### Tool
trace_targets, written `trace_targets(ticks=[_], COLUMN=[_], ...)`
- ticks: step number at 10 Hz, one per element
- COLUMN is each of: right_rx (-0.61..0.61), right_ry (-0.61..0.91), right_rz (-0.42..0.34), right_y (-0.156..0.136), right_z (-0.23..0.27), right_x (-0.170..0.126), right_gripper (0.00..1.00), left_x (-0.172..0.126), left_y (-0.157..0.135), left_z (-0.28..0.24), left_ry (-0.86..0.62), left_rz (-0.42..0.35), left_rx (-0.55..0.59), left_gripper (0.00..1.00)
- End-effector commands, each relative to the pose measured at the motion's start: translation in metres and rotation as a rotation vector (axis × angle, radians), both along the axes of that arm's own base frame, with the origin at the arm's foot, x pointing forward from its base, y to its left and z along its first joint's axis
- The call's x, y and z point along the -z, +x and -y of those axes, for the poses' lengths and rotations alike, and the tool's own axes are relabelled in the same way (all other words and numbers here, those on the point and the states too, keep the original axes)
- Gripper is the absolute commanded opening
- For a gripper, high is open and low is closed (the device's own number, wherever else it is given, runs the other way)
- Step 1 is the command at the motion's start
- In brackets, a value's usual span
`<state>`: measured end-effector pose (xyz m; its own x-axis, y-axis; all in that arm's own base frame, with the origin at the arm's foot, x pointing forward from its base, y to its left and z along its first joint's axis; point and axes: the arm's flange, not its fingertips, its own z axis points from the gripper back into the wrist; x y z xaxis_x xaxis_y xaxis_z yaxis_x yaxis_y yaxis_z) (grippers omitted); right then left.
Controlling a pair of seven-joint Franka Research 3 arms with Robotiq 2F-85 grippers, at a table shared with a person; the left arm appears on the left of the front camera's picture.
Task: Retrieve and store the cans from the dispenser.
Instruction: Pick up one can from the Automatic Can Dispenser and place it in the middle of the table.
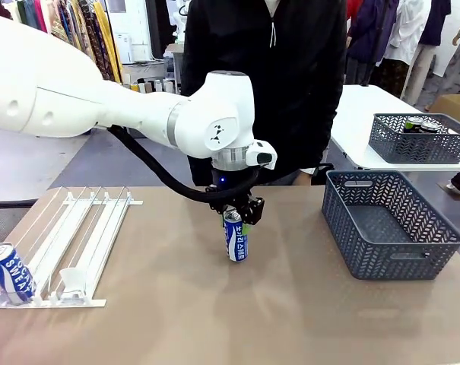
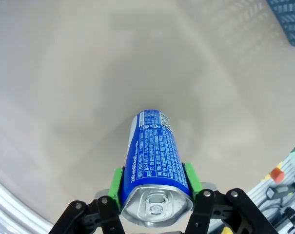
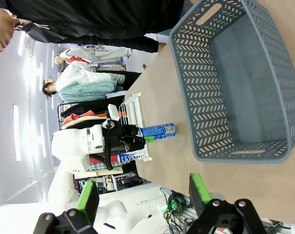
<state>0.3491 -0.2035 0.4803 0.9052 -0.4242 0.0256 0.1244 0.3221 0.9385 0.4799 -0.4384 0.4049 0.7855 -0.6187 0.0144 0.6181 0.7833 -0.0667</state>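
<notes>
The left gripper (image 1: 234,218) is clamped on the top end of a blue-and-white can (image 1: 236,242), which stands upright at the middle of the table (image 1: 214,319). I can't tell whether its base touches the top or hangs just above it. The grip is high, near the rim, so to my eye a quick swing could tilt the can or let it slip from the green pads (image 2: 117,183). The grey basket (image 1: 389,262) sits well to the right, and its left wall is what the can would have to clear. Another can (image 1: 9,274) lies at the near end of the dispenser (image 1: 55,302), in its left lane. The right gripper (image 3: 143,195) hangs spread wide, holding nothing. A person (image 1: 290,91) stands at the far side.
</notes>
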Motion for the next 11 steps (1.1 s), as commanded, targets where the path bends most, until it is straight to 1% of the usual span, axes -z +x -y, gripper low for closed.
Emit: trace_targets(ticks=[1, 2, 5, 6, 7, 8, 9, 10, 11], right_rx=[-0.009, -0.009, -0.009, -0.009, -0.009, -0.009, -0.009, -0.009, -0.009], right_ry=[-0.002, -0.002, -0.002, -0.002, -0.002, -0.002, -0.002, -0.002, -0.002], right_rz=[0.012, 0.012, 0.012, 0.012, 0.012, 0.012, 0.012, 0.012, 0.012], right_y=[-0.001, -0.001, -0.001, -0.001, -0.001, -0.001, -0.001, -0.001, -0.001], right_z=[0.001, 0.001, 0.001, 0.001, 0.001, 0.001, 0.001, 0.001, 0.001], right_x=[-0.003, -0.003, -0.003, -0.003, -0.003, -0.003, -0.003, -0.003, -0.003], right_gripper=[1.00, 1.00, 1.00, 1.00, 1.00, 1.00, 1.00, 1.00, 1.00], left_x=[-0.011, -0.011, -0.014, -0.019, -0.031, -0.052, -0.079, -0.110, -0.146], left_y=[0.002, 0.000, -0.002, -0.004, -0.004, -0.007, -0.012, -0.017, -0.021], left_z=[0.008, 0.008, 0.007, 0.004, -0.005, -0.023, -0.049, -0.084, -0.137], left_ry=[0.048, 0.056, 0.057, 0.047, 0.026, -0.032, -0.106, -0.246, -0.446], left_rz=[0.030, 0.033, 0.037, 0.051, 0.080, 0.086, 0.072, 0.008, -0.060], left_rx=[-0.009, -0.009, -0.012, -0.015, -0.029, -0.030, -0.041, 0.004, 0.056], left_gripper=[0.56, 1.00, 1.00, 1.00, 1.00, 1.00, 1.00, 1.00, 1.00])
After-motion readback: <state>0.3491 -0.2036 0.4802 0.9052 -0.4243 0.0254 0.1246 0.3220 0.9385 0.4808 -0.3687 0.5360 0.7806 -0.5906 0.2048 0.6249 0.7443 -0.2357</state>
